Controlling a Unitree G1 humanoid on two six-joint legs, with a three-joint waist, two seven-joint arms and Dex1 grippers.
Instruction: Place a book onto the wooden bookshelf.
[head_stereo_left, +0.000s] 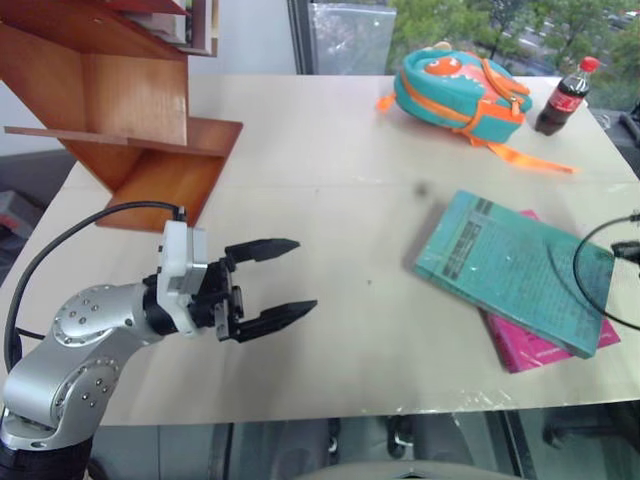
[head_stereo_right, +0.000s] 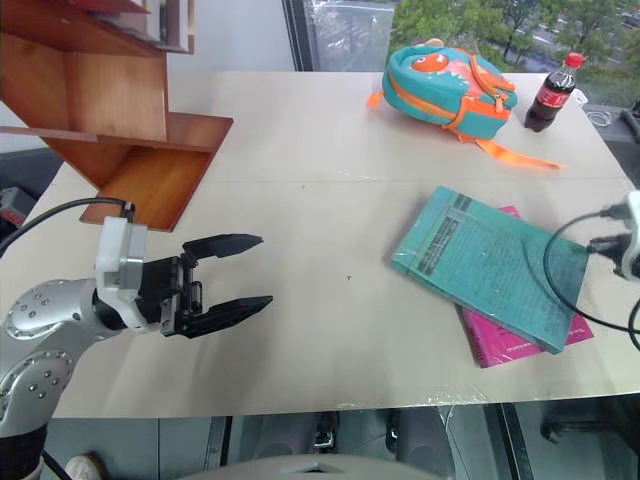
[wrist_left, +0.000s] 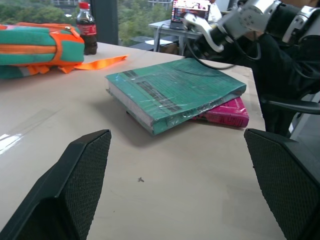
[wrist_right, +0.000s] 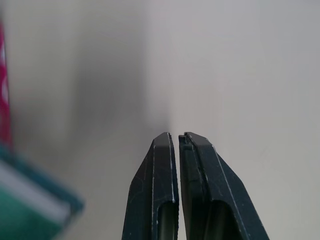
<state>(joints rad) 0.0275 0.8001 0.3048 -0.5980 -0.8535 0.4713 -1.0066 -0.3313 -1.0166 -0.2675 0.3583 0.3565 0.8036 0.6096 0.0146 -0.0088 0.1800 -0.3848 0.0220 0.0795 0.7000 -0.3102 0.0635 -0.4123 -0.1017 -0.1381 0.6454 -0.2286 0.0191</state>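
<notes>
On a pale table (head_stereo_left: 330, 180), the teal-green book (head_stereo_left: 515, 268) lies flat at about four o'clock from the table's centre, resting askew on top of a smaller magenta-pink book (head_stereo_left: 530, 350) whose corner pokes out beneath it toward the near edge. The left gripper (head_stereo_left: 284, 280) hovers over the near-left part of the table at roughly eight o'clock, its two black fingers (head_stereo_left: 262, 249) spread wide apart and holding nothing, pointing across toward the books and well apart from them. The right gripper (wrist_right: 178, 137), seen in its own wrist view, has its two fingers pressed together on nothing, above bare tabletop just beside the edge of the stacked books; its arm (wrist_left: 235, 22) shows in the left wrist view, reaching in behind the book's far corner. The wooden bookshelf (head_stereo_left: 130, 110) stands at the table's far-left corner, about ten o'clock, its slanted reddish-brown boards open toward the table, well apart from the book. At the far right, around one o'clock, a teal and orange backpack (head_stereo_left: 460, 90) lies beside a dark cola bottle (head_stereo_left: 565, 97) with a red cap.
</notes>
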